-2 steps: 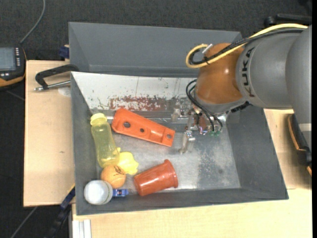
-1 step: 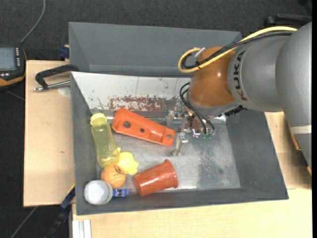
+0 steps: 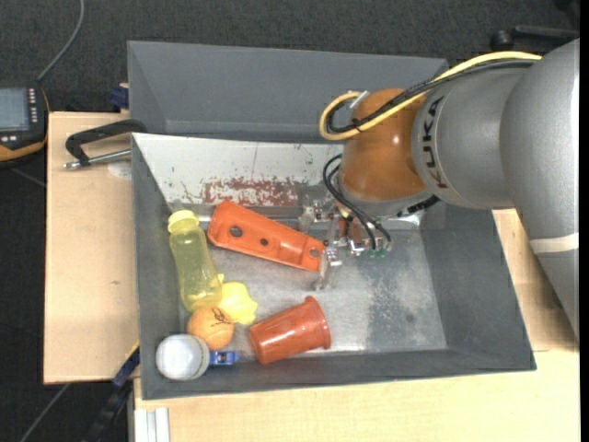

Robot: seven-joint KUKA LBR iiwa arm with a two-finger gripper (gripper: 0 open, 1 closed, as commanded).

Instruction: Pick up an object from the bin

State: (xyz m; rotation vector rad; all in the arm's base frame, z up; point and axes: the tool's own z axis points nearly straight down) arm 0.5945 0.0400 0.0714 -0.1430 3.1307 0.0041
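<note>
A grey metal bin [image 3: 276,90] sits on a light wooden bench [image 3: 83,247], and the floor [image 3: 230,7] around it is dark. The bottom of the bin is scratched and has rusty red marks near the back wall.

The things lie on the left side of the bin. There is a yellow bottle [image 3: 191,265], and next to it a long orange piece [image 3: 262,238] with holes in it, lying flat and slanted. Near the front lies a red-orange cup [image 3: 290,331] on its side. An orange ball [image 3: 212,328], a small yellow lump [image 3: 237,302], a white-lidded jar [image 3: 182,357] and a little blue bit [image 3: 224,357] huddle in the front left corner.

The big grey arm [image 3: 497,127] comes in from the right and bends down into the bin. It has an orange cover [image 3: 382,155] at its wrist and a yellow cable [image 3: 460,67] looping over it.

The claw [image 3: 329,251] is low, right at the right end of the long orange piece. I cannot tell if the claw is open or closed, or if it has hold of the piece.
</note>
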